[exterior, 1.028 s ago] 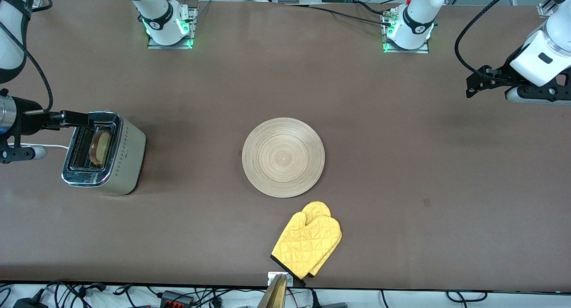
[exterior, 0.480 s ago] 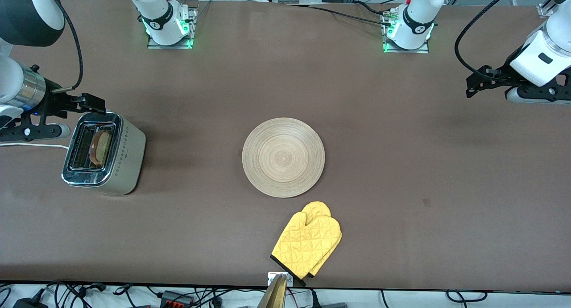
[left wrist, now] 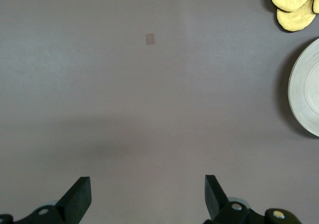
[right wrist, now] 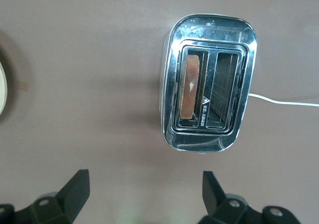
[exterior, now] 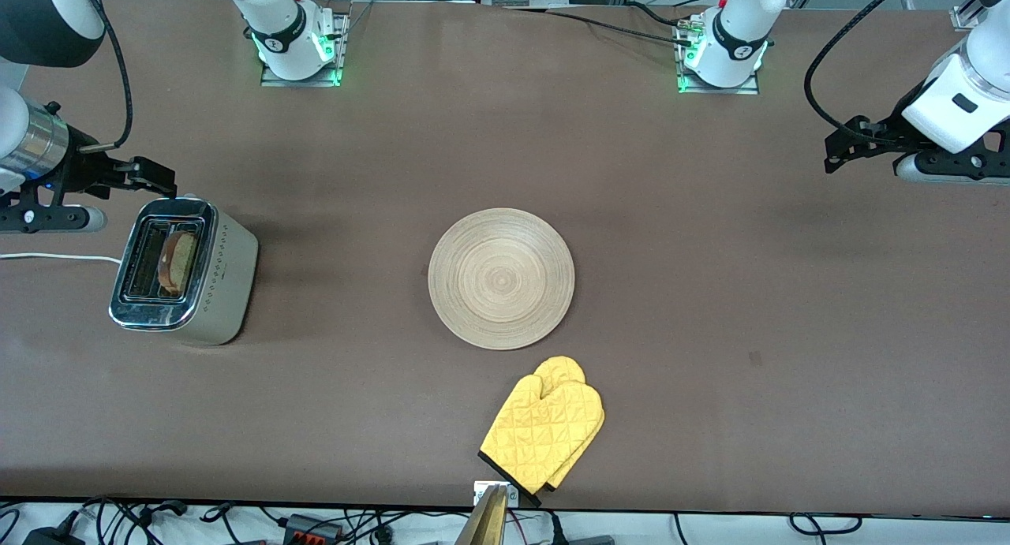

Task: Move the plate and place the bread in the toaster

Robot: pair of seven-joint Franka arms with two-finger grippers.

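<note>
Right gripper (exterior: 158,178) up over the table by the toaster (exterior: 185,270), jaws wide apart, empty, touching nothing. Left gripper (exterior: 840,147) waits over bare table at the left arm's end, jaws spread, empty. Bread (exterior: 178,263) stands in the toaster slot nearer the plate (exterior: 501,278). Plate mid-table; yellow oven mitt (exterior: 544,433) just nearer the camera, at the table edge.

The bread (exterior: 178,263) sticks up out of one slot of the toaster (exterior: 185,270), so its upper edge and part of its face show. The plate (left wrist: 305,94) is cut by the edge in both wrist views. The yellow oven mitt (left wrist: 291,5) is cut off in the left wrist view. The toaster's white cord (exterior: 55,256) leaves the front view at its edge
</note>
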